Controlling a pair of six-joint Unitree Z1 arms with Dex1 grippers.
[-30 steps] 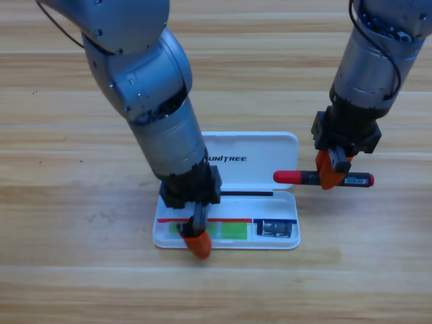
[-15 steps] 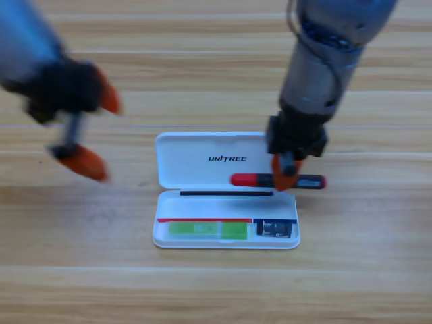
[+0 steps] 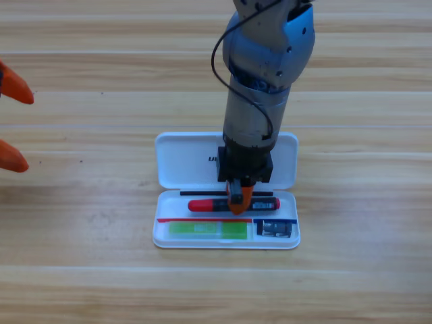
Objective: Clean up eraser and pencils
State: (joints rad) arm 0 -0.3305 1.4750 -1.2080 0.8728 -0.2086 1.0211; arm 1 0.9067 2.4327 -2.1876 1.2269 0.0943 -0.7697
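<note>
The white case (image 3: pixel 290 162) lies open at the table's middle. Over its lower tray my right gripper (image 3: pixel 237 202) points down, shut on the red-and-black pencil (image 3: pixel 209 204), which lies level across the tray's upper part. The light green pencil (image 3: pixel 206 230) rests in the tray's lower left compartment. The dark eraser (image 3: pixel 273 228) sits in the lower right compartment. My left gripper (image 3: pixel 13 125) waits at the picture's left edge, with only its two orange jaw tips showing, spread wide apart.
The case's lid (image 3: pixel 182 158) lies flat behind the tray, partly covered by the right arm (image 3: pixel 266 74). Bare wooden table (image 3: pixel 364 270) surrounds the case on all sides.
The right gripper carried the red-and-black pencil left from beside the case to over the tray. The left arm drew back from the green pencil in the tray to the left edge.
</note>
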